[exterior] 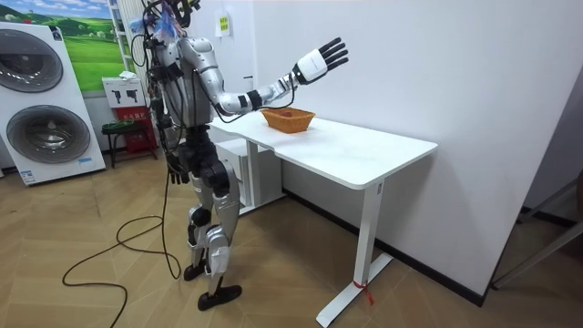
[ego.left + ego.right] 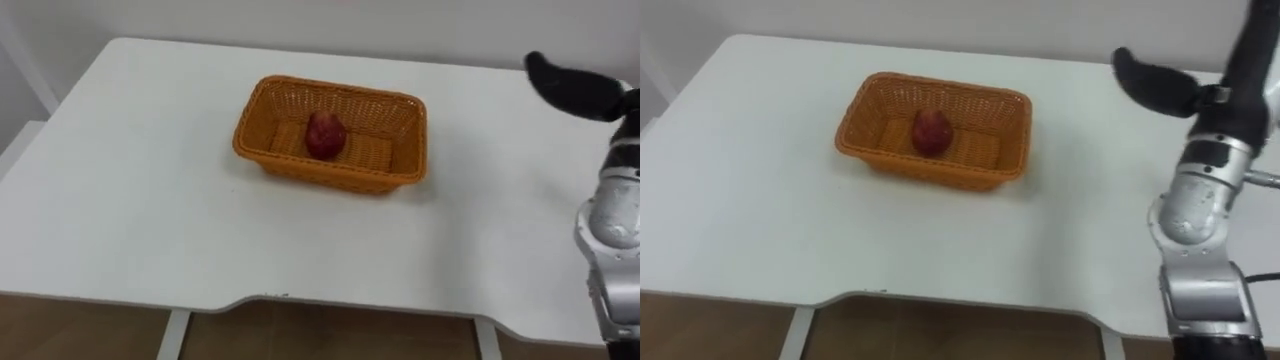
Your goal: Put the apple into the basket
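Note:
A red apple [image 2: 325, 134] lies inside an orange wicker basket [image 2: 262, 140] on the far middle of the white table [image 2: 140, 210]. My right hand [image 1: 320, 60] is raised high above the table to the right of the basket, open with fingers spread and holding nothing. In the eye views, one dark finger of my right hand [image 2: 1155, 85] reaches in over the table's far right part, well clear of the basket. My left hand [image 1: 174, 171] hangs low by my hip in the room view.
I stand at the table's near long edge [image 2: 300, 300], with a wall right behind the table. Washing machines [image 1: 46, 100] and a small stool [image 1: 117, 132] stand behind me at the room view's left.

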